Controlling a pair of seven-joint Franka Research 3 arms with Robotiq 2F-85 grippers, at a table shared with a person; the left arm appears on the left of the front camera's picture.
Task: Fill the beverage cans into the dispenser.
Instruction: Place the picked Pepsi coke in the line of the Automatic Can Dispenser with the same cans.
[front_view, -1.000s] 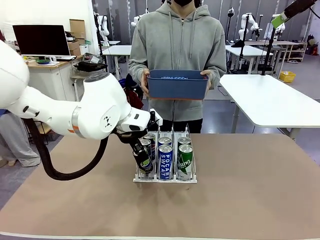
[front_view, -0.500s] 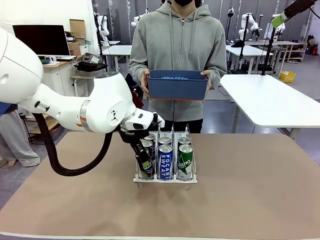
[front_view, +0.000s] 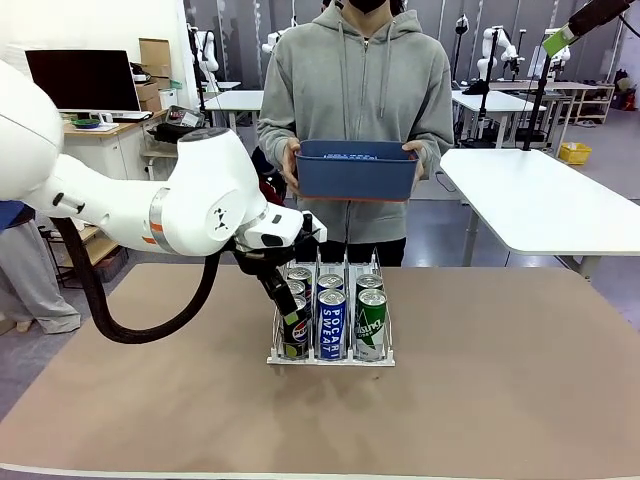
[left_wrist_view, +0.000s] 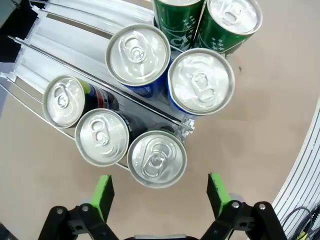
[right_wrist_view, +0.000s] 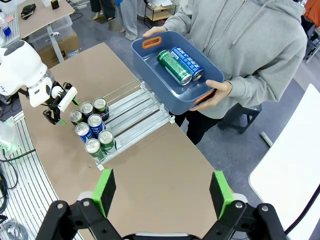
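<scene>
Matte tan tabletop (front_view: 500, 400) — white wire dispenser (front_view: 335, 362) holds slim aluminium cans (front_view: 331, 322); both arms' jaws released.

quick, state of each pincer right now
Left pincer: open, empty, above a can.
Right pincer: open, empty.

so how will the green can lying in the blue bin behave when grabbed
The green can lies on its side in the blue bin, so a nudge would probably roll it, though the blue-and-white can alongside may block one way. Its smooth rounded wall looks slippery to grip. The person's hand holds the bin, so it might shift.
</scene>
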